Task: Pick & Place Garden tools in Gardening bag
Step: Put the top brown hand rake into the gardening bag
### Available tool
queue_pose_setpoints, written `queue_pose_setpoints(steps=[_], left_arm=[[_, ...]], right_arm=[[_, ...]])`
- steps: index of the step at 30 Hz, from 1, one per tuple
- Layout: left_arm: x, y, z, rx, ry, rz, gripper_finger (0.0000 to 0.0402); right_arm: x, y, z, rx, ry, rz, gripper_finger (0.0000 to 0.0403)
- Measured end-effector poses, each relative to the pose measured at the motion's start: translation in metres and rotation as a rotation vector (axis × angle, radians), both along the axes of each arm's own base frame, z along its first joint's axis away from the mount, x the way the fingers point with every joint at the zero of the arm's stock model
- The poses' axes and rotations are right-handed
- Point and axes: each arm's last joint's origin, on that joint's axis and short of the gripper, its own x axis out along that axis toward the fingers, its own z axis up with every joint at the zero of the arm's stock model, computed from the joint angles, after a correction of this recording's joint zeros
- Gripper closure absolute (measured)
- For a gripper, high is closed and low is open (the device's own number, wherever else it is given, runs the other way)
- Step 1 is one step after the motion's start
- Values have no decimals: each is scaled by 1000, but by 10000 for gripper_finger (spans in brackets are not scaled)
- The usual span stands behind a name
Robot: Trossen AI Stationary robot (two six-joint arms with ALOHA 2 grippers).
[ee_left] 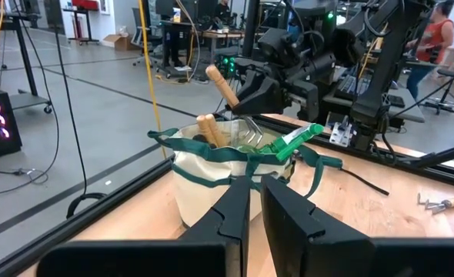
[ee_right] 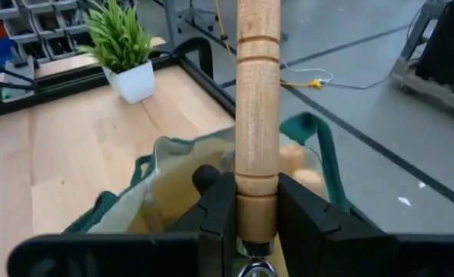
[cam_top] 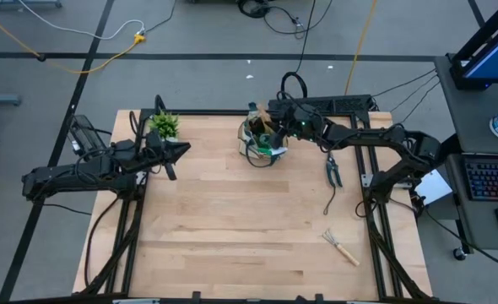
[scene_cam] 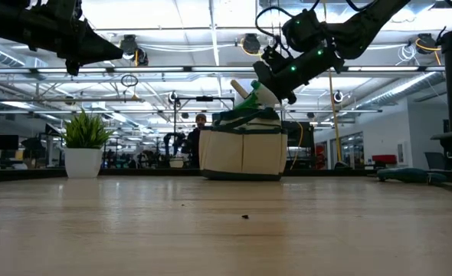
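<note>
right claw (ee_right: 256, 209) is over the bag (cam_top: 260, 142) at the far middle of the desk (cam_top: 232, 228), pinching a wooden-handled tool (ee_right: 256, 115) by its handle, metal end pointing down into the bag's mouth. it looks like a hand fork of some kind, the metal tines show at the bag's mouth. so the step in hand looks like the drop-in: tool lined up over the opening, not yet let go. already in the bag you can see other wooden handles (ee_left: 210, 129) and the green spray bottle (ee_left: 295, 141) poking over the rim. left claw (ee_left: 255, 201) waits in the air near the potted plant (cam_top: 165, 126), fingers pressed together, holding nothing. still out on the desk: the black shears (cam_top: 333, 171) just right of the bag, and the hand rake (cam_top: 340, 245) well apart towards the near right corner. next move, as i read it: lower a touch, spread the fingers so the tool slides in beside the others without snagging the green handles (ee_left: 246, 158), then lift clear and go for the shears, the nearer of the two.
</note>
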Motion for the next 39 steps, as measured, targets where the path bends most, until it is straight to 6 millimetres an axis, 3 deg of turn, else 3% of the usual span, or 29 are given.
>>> queue_pose_setpoints(steps=[12, 26, 39], left_arm=[[0, 0, 0, -6, -2, 1, 360], [0, 0, 0, 0, 0, 1, 360], [0, 0, 0, -2, 0, 1, 360]], right_arm=[[9, 0, -22, -8, 80, 26, 341], [7, -1, -24, -46, 145, 26, 340], [9, -1, -20, 2, 55, 44, 336]])
